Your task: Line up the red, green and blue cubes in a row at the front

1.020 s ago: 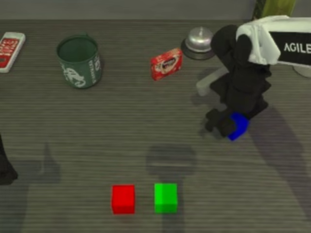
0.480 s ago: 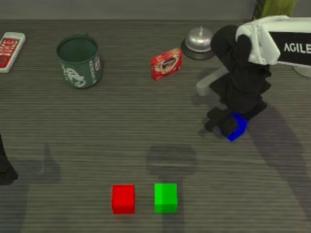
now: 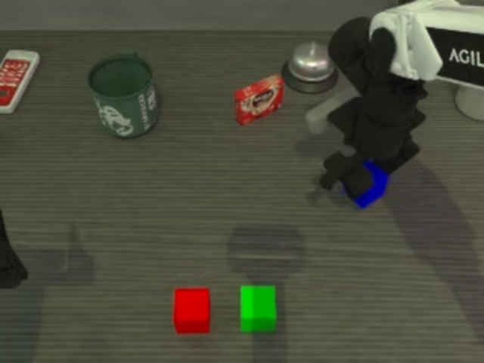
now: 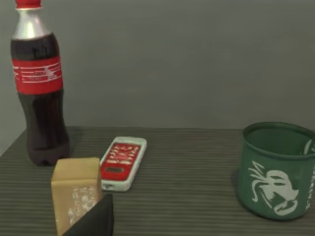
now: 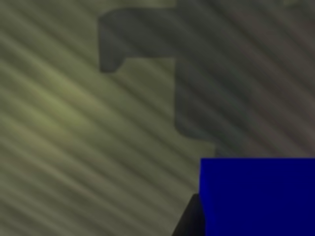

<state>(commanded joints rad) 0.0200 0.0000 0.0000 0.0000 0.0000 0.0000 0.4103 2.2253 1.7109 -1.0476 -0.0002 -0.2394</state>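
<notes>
The red cube point(image 3: 191, 309) and the green cube point(image 3: 258, 307) sit side by side near the table's front edge, a small gap between them. My right gripper point(image 3: 354, 184) is at the right of the table, behind them, shut on the blue cube point(image 3: 369, 185). In the right wrist view the blue cube point(image 5: 257, 196) fills the corner beside one dark finger point(image 5: 192, 220), with the arm's shadow on the table below. My left arm point(image 3: 7, 261) is parked at the table's left edge, and one of its fingers point(image 4: 93, 219) shows far to the side, with nothing held.
A dark green mug point(image 3: 122, 94) stands at the back left, with a red-and-white remote point(image 3: 17, 76) further left. A red-and-white packet point(image 3: 259, 98) and a silver bell point(image 3: 310, 64) lie at the back centre. A cola bottle point(image 4: 40, 83) and a tan block point(image 4: 76, 191) show in the left wrist view.
My right gripper has risen and drawn slightly toward the back with the blue cube held in it. The red and green cubes and my left arm have not moved.
</notes>
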